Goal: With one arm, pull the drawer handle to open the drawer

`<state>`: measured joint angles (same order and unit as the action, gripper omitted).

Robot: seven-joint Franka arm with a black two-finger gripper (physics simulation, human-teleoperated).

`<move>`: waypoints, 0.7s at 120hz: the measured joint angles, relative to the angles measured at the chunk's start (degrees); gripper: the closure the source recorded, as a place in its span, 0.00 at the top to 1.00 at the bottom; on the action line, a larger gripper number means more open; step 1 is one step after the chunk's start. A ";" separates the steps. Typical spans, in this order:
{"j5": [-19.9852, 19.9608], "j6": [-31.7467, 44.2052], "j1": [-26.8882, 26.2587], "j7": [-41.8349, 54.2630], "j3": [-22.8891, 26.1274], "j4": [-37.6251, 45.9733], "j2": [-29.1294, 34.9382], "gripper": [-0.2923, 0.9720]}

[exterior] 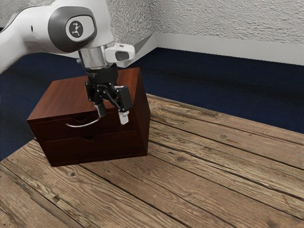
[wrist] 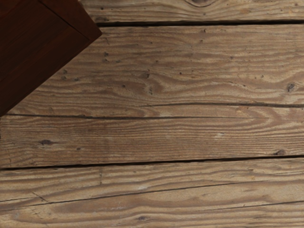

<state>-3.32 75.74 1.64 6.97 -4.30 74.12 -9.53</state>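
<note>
Exterior view puts your gripper (exterior: 112, 114) spread open, grasping nothing, in front of the cabinet's (exterior: 61, 97) upper drawer (exterior: 52, 131), one fingertip just beside the end of the curved metal handle (exterior: 80, 126). Shift toward the handle's middle, straddle the bar, close, then pull straight out over the table (exterior: 204, 171). No writing is readable; a round emblem (exterior: 76, 28) marks the arm.

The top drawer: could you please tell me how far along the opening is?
Done: the pincer is at the cabinet front, beside the drawer handle. In hand: it is open, gripping nothing. Left: grasp and pull; the top drawer looks flush with the lower drawer.
</note>
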 joint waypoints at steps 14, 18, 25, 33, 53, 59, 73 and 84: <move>-0.12 0.77 0.07 -0.39 0.00 0.00 -0.07 0.77; -0.16 0.92 0.09 -0.50 -0.01 0.00 -0.08 0.77; -0.12 0.75 -0.01 -0.71 0.05 -0.95 0.33 0.77; -0.05 0.00 -0.16 -0.95 0.13 -5.61 3.07 0.77; 0.44 -0.78 -0.66 -1.41 1.25 -7.39 4.22 0.77; 1.05 -0.12 -0.93 -1.50 1.49 -6.40 3.29 0.77; 2.31 1.42 -0.22 -1.59 1.24 -5.26 2.44 0.77; 3.10 1.93 0.24 -1.26 1.02 -2.61 2.47 0.77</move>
<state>-0.22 77.68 1.88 5.70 -3.28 71.51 -7.06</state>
